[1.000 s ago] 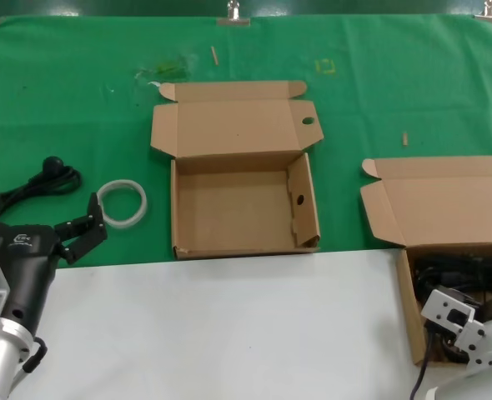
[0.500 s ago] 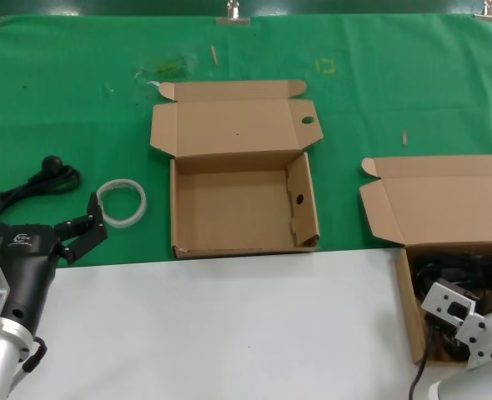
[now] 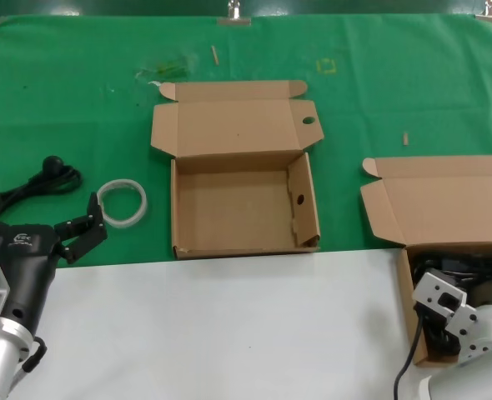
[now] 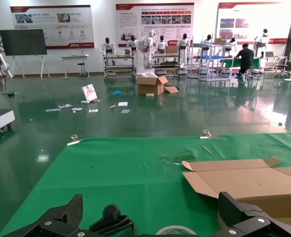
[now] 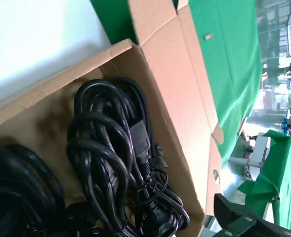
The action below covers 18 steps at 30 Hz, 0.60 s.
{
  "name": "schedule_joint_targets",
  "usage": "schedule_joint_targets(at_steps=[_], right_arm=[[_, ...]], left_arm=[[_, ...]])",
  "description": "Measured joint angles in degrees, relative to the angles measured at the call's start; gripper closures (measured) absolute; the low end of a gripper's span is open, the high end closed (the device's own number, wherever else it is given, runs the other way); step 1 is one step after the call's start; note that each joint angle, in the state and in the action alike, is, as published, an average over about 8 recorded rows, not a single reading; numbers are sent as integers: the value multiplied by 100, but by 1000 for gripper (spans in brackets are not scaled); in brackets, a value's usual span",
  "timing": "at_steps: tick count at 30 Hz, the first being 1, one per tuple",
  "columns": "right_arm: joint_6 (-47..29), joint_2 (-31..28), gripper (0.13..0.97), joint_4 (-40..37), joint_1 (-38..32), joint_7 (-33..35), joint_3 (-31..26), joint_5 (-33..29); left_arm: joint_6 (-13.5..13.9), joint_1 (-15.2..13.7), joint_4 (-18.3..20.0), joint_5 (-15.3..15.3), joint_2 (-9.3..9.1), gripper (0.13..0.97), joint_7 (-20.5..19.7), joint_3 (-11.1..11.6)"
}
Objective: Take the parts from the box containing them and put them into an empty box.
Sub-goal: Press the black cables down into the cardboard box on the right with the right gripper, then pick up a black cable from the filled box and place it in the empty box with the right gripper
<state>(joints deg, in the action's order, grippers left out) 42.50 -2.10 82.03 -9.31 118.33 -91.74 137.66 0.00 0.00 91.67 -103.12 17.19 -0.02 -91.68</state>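
The empty box (image 3: 244, 212) stood at the middle of the green cloth (image 3: 379, 75), its lid lying behind it. Left of that box lay the white ring (image 3: 122, 202), and farther left the knobbed cord (image 3: 44, 178). The left gripper (image 3: 81, 232) hung just before the ring. Well right of the empty box stood the box of parts (image 3: 446, 225), the cables (image 5: 121, 158) lying inside it, the right arm (image 3: 467, 321) above them.
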Motion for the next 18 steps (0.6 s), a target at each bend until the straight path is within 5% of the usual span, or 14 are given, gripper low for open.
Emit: schedule_joint_targets(at_steps=[18], right_arm=[[341,9,615,410,218,-177,-130,13]], left_arm=[[0,0,0,0,0,132,0,0]])
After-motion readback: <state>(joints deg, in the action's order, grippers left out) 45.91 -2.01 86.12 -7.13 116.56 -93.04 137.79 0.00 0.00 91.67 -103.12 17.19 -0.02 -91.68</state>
